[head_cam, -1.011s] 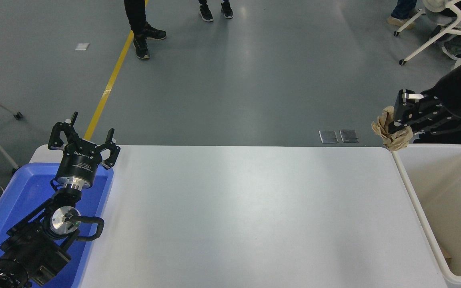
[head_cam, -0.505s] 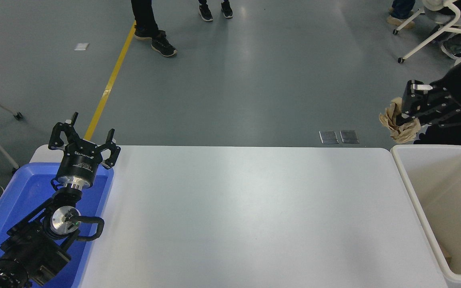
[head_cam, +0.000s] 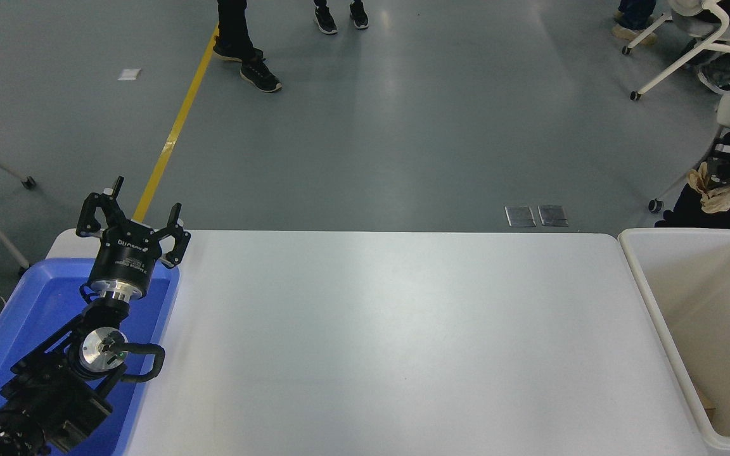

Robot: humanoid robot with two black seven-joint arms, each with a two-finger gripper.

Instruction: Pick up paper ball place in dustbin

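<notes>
Left gripper (head_cam: 135,223), fingers spread, is parked over a blue tray (head_cam: 16,329) at 8 o'clock. White table (head_cam: 371,342), smooth and matte, is set on grey floor (head_cam: 403,126) with a yellow line (head_cam: 175,133). Crumpled tan paper ball (head_cam: 711,189), no clear long axis, is pinched by the right gripper (head_cam: 726,180) at 3 o'clock, above the off-white plastic dustbin (head_cam: 653,316), rectangular with a rounded rim.
</notes>
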